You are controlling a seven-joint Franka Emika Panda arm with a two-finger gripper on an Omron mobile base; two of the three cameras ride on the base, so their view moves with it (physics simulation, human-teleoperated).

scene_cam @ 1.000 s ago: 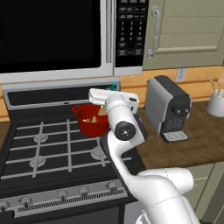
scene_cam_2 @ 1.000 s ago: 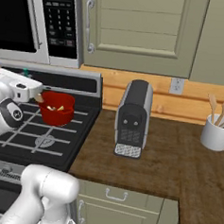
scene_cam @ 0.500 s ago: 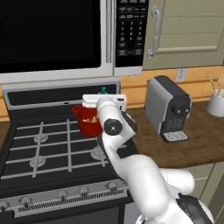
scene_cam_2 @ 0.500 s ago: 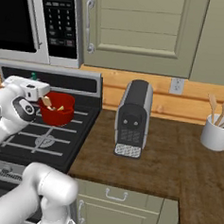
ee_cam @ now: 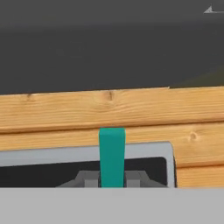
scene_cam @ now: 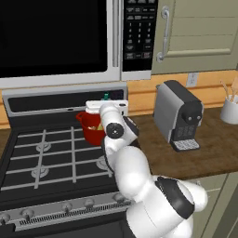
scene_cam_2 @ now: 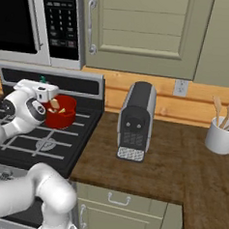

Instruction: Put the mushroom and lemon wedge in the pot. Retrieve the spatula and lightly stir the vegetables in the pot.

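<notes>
Over the stove's back right corner, the gripper pinches the spatula by its teal-green handle, fingers tight on either side. Its tan-orange head dips inside the red pot on the rear burner. Pale yellow lemon wedge lies inside the pot; mushroom too small to tell.

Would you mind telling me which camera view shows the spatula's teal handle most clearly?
The hand view: the spatula handle stands broad and upright between the fingertips of the gripper. The left base view shows just a small teal tip above the hand; the right base view likewise.
</notes>
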